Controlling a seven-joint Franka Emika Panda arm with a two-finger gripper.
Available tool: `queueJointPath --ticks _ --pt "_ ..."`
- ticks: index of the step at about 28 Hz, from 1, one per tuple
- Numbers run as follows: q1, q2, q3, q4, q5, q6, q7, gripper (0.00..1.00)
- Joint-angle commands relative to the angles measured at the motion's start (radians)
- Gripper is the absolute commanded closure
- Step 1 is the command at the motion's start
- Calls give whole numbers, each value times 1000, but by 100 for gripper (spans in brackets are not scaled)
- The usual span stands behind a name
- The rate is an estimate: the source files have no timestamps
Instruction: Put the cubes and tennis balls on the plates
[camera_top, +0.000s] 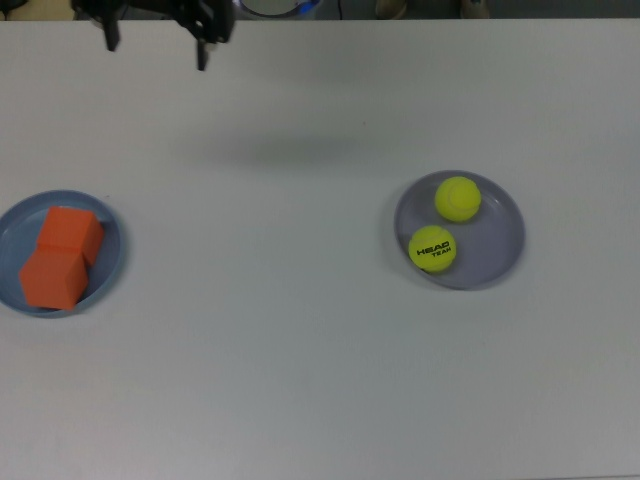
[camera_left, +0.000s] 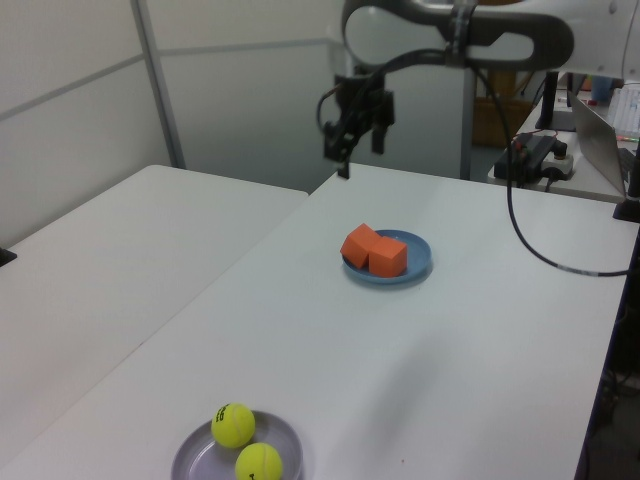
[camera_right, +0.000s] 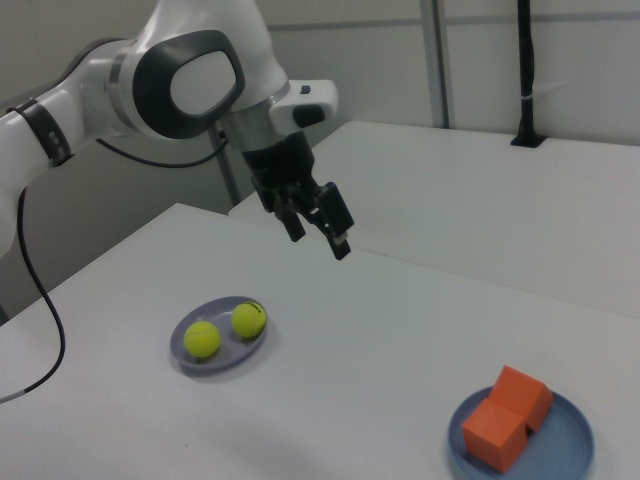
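- Gripper (camera_top: 155, 45): top view's upper left, fingers apart, holding nothing.
- Cubes (camera_top: 60, 257): touching, on blue plate (camera_top: 108, 262), left edge.
- Balls (camera_top: 445, 223): on lavender plate (camera_top: 498, 240), right of centre.

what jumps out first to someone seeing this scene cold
Two bright orange cubes packed together on a blue plate at the top view's left edge. Across the white table, two yellow-green tennis balls sit on a lavender plate toward the top view's right. The gripper hangs open and empty in the air, away from both plates.
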Motion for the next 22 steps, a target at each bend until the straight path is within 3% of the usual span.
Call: queueJointPath --ticks 1,10,22 --pt "-50 -40 -10 -37 17 -11 -27 0" --pt "-156 -112 -12 -38 65 -161 -24 0" --pt "-158 -137 -12 -38 69 -166 -18 0"
